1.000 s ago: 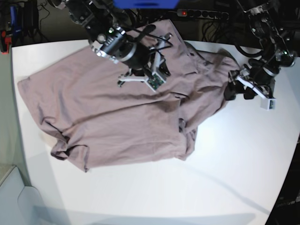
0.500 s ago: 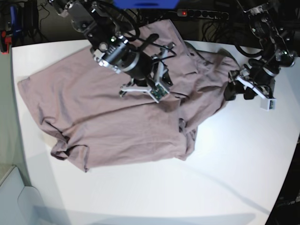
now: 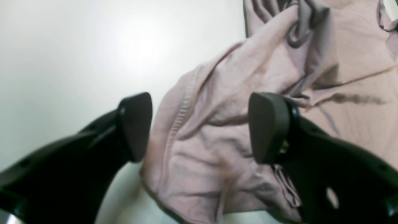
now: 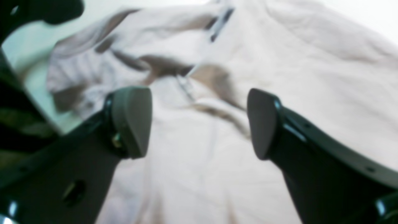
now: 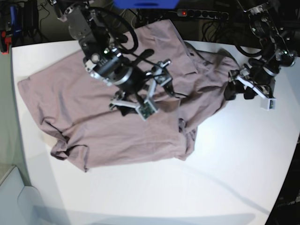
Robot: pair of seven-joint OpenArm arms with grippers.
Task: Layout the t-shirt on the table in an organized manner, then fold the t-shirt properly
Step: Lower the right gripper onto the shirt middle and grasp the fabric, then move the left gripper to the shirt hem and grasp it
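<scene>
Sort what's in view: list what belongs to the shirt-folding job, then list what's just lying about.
Job:
- t-shirt, rumpled, not yet laid flat
- table
- right tool, open over the shirt
- left tool, open at the shirt's edge

Lying about:
- power strip behind the table
- cables off the table's far corner

Behind the far edge of the worktop a black power strip (image 5: 202, 14) lies with its red switch lit. A flat blue object (image 5: 145, 3) juts in at the top, and loose black cables (image 5: 33, 18) tangle in the dark back left corner, near something red (image 5: 4, 40) at the picture's edge. Low at the left corner stands a pale grey surface (image 5: 11, 199).
</scene>
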